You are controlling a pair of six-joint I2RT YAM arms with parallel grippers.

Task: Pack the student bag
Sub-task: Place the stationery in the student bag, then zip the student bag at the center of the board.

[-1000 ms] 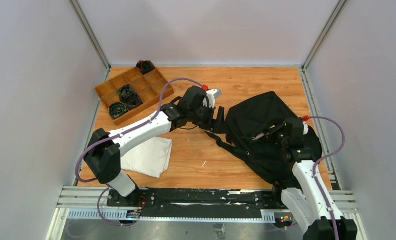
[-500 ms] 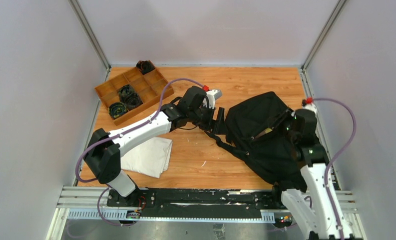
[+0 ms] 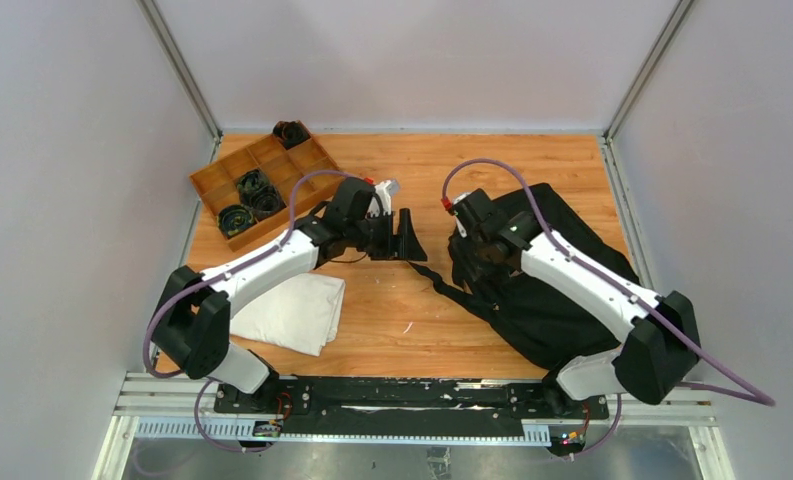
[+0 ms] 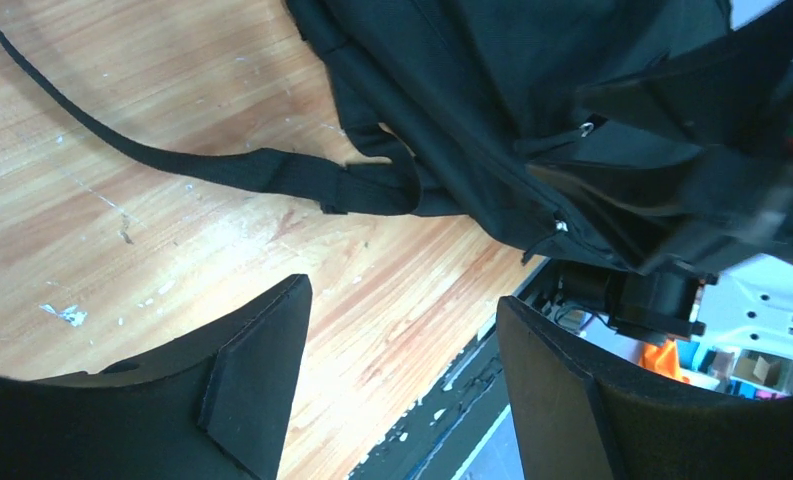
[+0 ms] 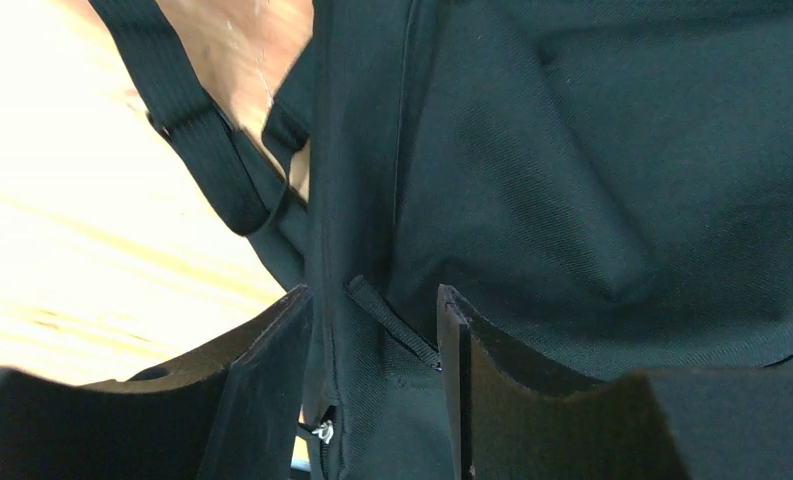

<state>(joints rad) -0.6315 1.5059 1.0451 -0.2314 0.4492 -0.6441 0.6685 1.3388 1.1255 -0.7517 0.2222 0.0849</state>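
The bag (image 3: 562, 270) is lying slumped on the right half of the desk (image 3: 442, 170), a strap (image 3: 450, 288) trailing off its left edge toward the middle. The right gripper (image 5: 372, 350) is hanging low over the bag's left side, its fingers (image 5: 262, 390) spread with a short fabric tab and a seam between them, gripping nothing; a small zipper pull (image 5: 323, 431) is showing just below. The left gripper (image 4: 402, 380) is hovering over bare desk just left of the bag, fingers (image 4: 257, 385) wide apart and holding nothing. How far the packing has got is hard to settle: in none of the views can I tell whether the zip is open or closed, nor what is inside, so this fits a bag being opened for loading as well as one being closed up. A folded white cloth (image 3: 294, 312) is lying near the left arm's base, outside the bag. A wooden tray (image 3: 212, 180) holding dark coiled items is sitting at the far left. The loose strap is lying between the left gripper and the bag and could snag.
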